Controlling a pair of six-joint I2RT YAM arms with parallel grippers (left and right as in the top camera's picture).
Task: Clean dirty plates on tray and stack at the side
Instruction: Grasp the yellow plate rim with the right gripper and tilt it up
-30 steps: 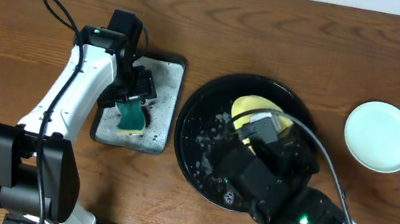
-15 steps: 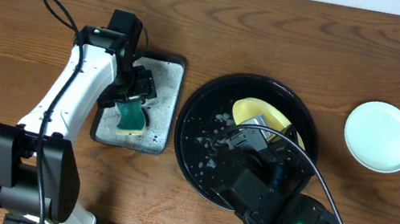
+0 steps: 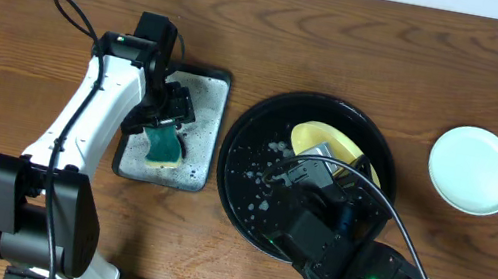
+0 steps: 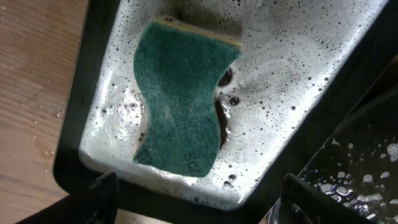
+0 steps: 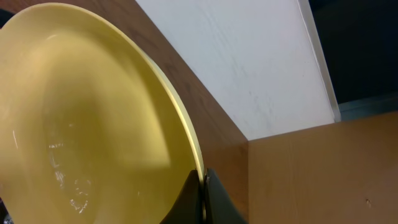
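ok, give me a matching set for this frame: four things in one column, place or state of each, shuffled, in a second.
1 green sponge
2 yellow plate
3 pale blue plate
4 left gripper

A on the bare table, far right
B jaws open, over the sponge
C lying in the grey tray
D rim pinched by the right gripper, over the black tray

Pairs: 1-C, 2-D, 3-A, 4-B
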